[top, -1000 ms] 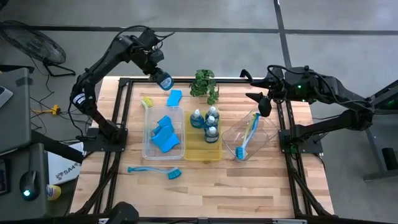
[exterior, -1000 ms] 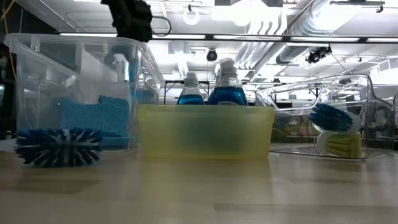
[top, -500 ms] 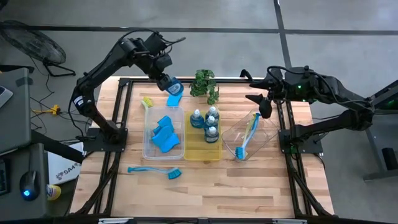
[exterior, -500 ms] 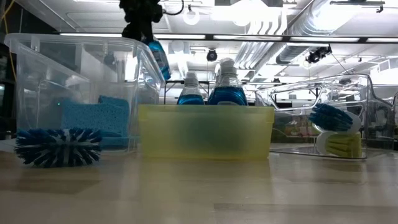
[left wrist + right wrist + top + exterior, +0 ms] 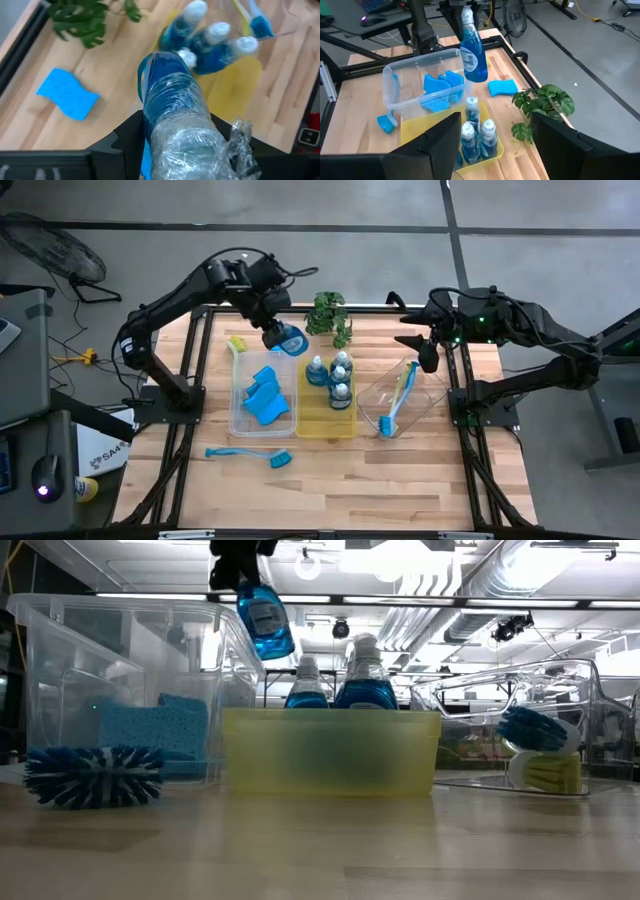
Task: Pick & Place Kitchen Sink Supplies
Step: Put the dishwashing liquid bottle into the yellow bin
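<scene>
My left gripper [image 5: 272,326] is shut on a clear bottle of blue dish soap [image 5: 288,338], in the air over the far end of the gap between the clear tray [image 5: 236,415] and the yellow tray [image 5: 300,420]. Four more bottles [image 5: 335,378] stand in the yellow tray. Blue sponges [image 5: 265,395] lie in the clear tray, and one sponge [image 5: 67,93] lies flat on the table beyond it. A blue brush [image 5: 250,453] lies on the table by the near edge. My right gripper [image 5: 424,352] is open and waits above the table's far right side. My left gripper holds the soap bottle by its neck end [image 5: 187,142], which is wrapped in clear film, pinched between the two fingers [image 5: 125,142]. The fingers come from above, slanting down. The bottle hangs lifted clear and tilted, its base [image 5: 270,640] lowest, as the right wrist view also shows at the bottle's body [image 5: 472,55].
A small potted plant [image 5: 330,315] stands at the far edge. A second clear tray [image 5: 380,392] lies tipped on the right with a blue brush [image 5: 400,400] in it. A yellow-green brush [image 5: 237,345] sits at the left clear tray's far end. Bare wood spans the near half.
My left gripper has carried the soap bottle from the table's far left corner toward the right and the near edge, raising it on the way toward the yellow tray. The bottle has risen in the low view and hangs tilted. My right arm has kept still.
</scene>
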{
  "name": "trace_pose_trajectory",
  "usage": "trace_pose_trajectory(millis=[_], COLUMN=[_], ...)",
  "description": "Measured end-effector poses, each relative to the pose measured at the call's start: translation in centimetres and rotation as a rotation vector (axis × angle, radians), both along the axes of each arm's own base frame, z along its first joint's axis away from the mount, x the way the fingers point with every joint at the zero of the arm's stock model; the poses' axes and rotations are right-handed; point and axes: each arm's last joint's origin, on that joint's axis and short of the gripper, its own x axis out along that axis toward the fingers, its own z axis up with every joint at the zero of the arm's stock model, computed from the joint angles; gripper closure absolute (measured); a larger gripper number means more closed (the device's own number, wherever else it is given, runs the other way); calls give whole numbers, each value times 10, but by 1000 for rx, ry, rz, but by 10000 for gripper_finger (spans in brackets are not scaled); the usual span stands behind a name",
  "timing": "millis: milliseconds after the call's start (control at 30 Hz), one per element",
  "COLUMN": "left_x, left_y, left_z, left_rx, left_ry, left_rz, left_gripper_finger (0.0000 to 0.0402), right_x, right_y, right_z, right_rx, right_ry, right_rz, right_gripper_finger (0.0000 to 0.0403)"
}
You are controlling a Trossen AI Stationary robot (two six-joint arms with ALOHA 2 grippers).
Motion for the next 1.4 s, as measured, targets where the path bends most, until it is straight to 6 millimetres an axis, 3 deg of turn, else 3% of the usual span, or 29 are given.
trace_pose_trajectory(millis=[467, 833, 1400], left_x=[31, 56, 90], left_y=[-55, -88, -90], left_z=[6, -7, -51], left_rx=[30, 36, 12], left_ry=[-127, -102, 75], left_rz=[-196, -259, -262], left_gripper_finger=[239, 239, 239], right_x=[0, -2, -8], right_y=[2, 2, 4], right_z=[-1, -4, -12], right_rx=[-15, -23, 15], right_ry=[22, 65, 149], right_rz=[67, 99, 120], right_gripper_finger=[171, 171, 171])
